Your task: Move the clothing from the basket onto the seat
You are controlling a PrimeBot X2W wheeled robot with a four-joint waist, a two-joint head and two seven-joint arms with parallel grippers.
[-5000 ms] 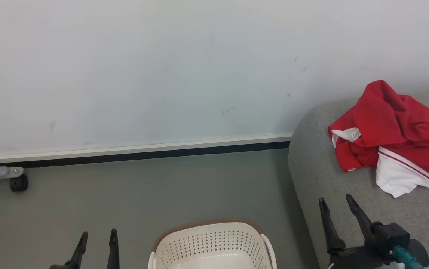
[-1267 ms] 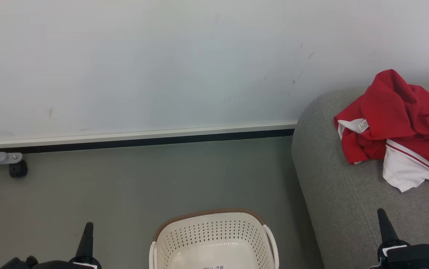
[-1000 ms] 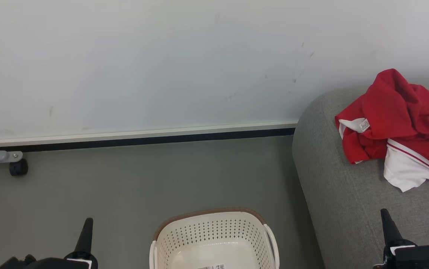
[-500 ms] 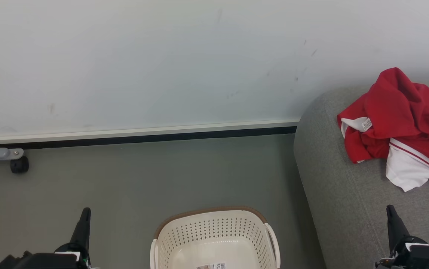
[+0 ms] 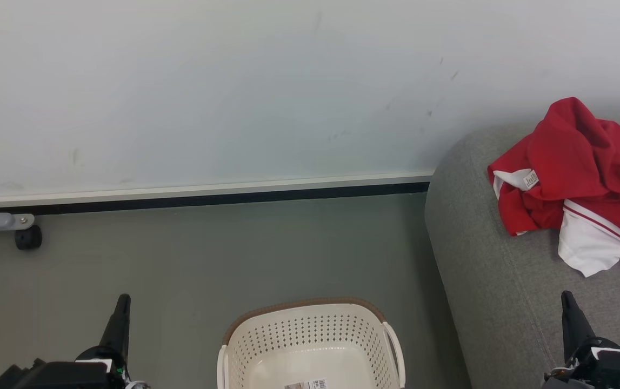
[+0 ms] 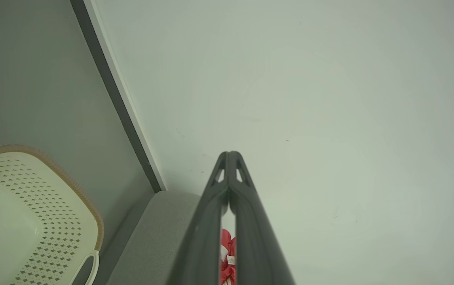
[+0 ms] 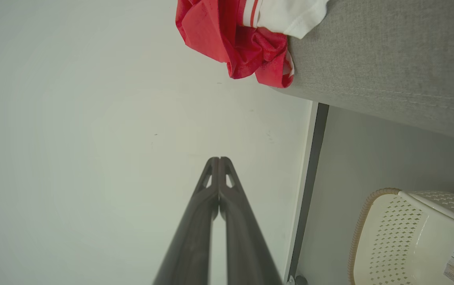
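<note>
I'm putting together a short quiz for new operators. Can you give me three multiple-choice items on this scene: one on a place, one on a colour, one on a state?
1. Where does the clothing lie?
A. in the basket
B. on the seat
C. draped over a chair

2. What colour is the basket's rim?
A. brown
B. blue
C. black

3. How do the left tool and the right tool stand?
A. both wide open
B. both shut on the clothing
C. both shut, holding nothing

Answers:
1 B: in the head view the red and white heap rests on the grey cushion.
2 A: a brown woven-look band runs round the top of the cream wall.
3 C: in each wrist view the two fingers meet at their tips with nothing gripped.
</note>
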